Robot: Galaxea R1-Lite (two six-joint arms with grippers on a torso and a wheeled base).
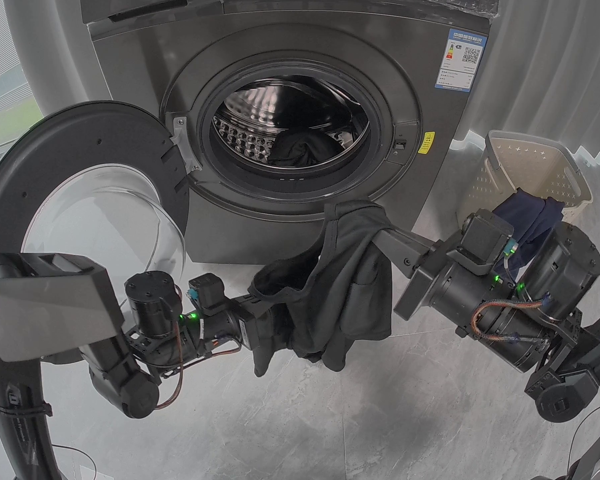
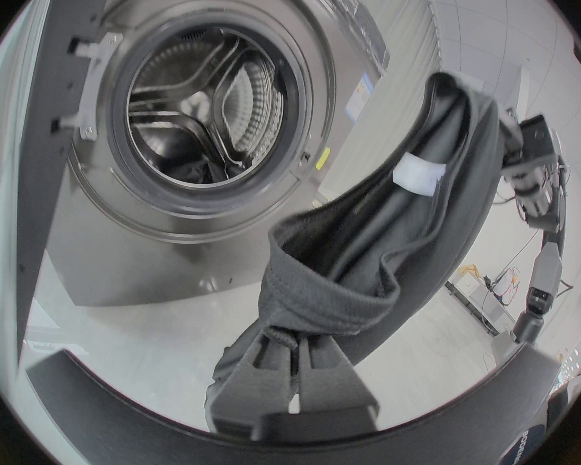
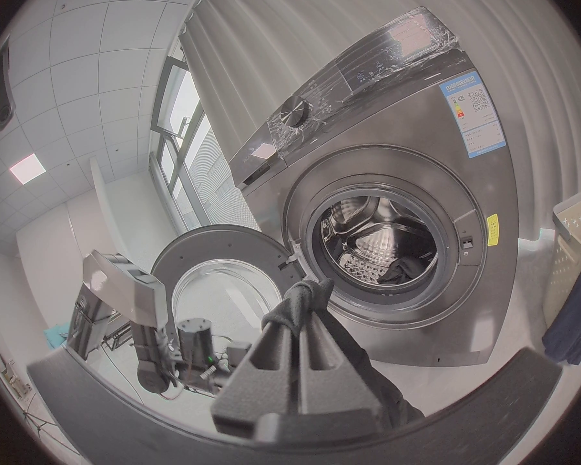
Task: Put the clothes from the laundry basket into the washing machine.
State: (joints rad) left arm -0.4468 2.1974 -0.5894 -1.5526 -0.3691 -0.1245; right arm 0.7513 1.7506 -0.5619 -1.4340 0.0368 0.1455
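A dark grey garment (image 1: 333, 281) hangs in the air just below the open mouth of the washing machine (image 1: 287, 135). My left gripper (image 1: 263, 311) is shut on its lower left edge, and my right gripper (image 1: 370, 225) is shut on its upper right edge. In the left wrist view the garment (image 2: 381, 240) stretches away from the shut fingers (image 2: 265, 369). Seen from the right wrist, a bunched corner of the cloth (image 3: 300, 301) sits between that gripper's fingers. Another dark garment (image 1: 303, 148) lies inside the drum. A navy garment (image 1: 530, 218) drapes over the rim of the beige laundry basket (image 1: 533, 165).
The round door (image 1: 80, 175) stands swung open to the left of the machine, close to my left arm. The laundry basket stands on the floor right of the machine, behind my right arm. Pale tiled floor (image 1: 353, 408) spreads in front.
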